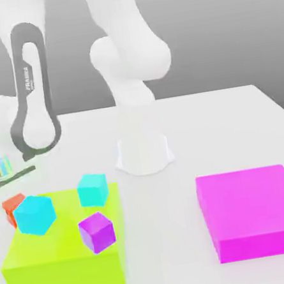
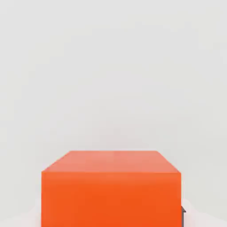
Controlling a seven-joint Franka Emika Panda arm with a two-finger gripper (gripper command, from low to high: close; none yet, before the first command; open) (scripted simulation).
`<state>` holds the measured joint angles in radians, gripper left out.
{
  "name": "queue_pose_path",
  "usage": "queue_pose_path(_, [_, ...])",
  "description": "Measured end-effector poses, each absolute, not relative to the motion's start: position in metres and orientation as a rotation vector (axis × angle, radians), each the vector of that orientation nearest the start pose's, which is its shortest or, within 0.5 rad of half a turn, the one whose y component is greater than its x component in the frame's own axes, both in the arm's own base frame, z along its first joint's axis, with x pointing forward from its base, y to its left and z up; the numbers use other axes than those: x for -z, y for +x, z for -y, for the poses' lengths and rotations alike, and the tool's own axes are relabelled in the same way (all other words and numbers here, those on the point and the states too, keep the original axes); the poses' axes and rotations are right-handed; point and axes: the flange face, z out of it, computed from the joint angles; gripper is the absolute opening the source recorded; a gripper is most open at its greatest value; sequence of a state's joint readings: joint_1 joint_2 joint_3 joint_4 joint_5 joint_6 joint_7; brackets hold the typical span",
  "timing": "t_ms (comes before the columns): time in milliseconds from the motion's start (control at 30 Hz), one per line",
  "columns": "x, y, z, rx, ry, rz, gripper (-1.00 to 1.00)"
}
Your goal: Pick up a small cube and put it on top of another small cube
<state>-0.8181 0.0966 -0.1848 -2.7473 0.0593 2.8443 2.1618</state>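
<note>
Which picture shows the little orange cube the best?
The hand view: the red-orange cube sits big and close, top and front face plain. In the exterior view only a corner of it peeks out behind a cyan cube.

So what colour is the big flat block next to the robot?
Bright pink-magenta flat block, clearest in the exterior view.

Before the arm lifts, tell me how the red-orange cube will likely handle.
The red-orange cube looks rigid: straight edges, flat faces, so it probably won't deform. Flat sides suggest it should sit stably and slide rather than roll. Its smooth, plain surface could be somewhat slippery. Weight cannot be judged.
</note>
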Motion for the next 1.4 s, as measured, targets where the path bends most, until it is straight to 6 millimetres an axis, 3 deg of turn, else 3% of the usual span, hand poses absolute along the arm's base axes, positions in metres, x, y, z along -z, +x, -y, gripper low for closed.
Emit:
queue_pose_path(100, [-0.202, 0.228, 0.333, 0.034, -0.05, -3.138, -1.0])
queue_pose_path(367, [-0.23, 0.31, 0.337, 0.153, -0.55, -3.075, -1.0])
queue_pose_path(533, [-0.26, 0.374, 0.302, 0.191, -0.987, -2.937, -1.0])
queue_pose_path(633, [-0.286, 0.4, 0.256, 0.151, -1.247, -2.804, -1.0])
queue_pose_path(667, [-0.293, 0.402, 0.241, 0.13, -1.299, -2.771, -1.0])
queue_pose_path(900, [-0.33, 0.365, 0.188, 0.022, -1.454, -2.661, -1.0])
queue_pose_path(1133, [-0.353, 0.322, 0.131, 0.003, -1.663, -2.583, -1.0])
queue_pose_path(1200, [-0.355, 0.307, 0.119, 0.009, -1.72, -2.577, -1.0])
queue_pose_path(1300, [-0.352, 0.289, 0.121, 0.001, -1.596, -2.692, -1.0])
queue_pose_path(1400, [-0.325, 0.287, 0.123, 0.0, -1.556, -2.724, -1.0])
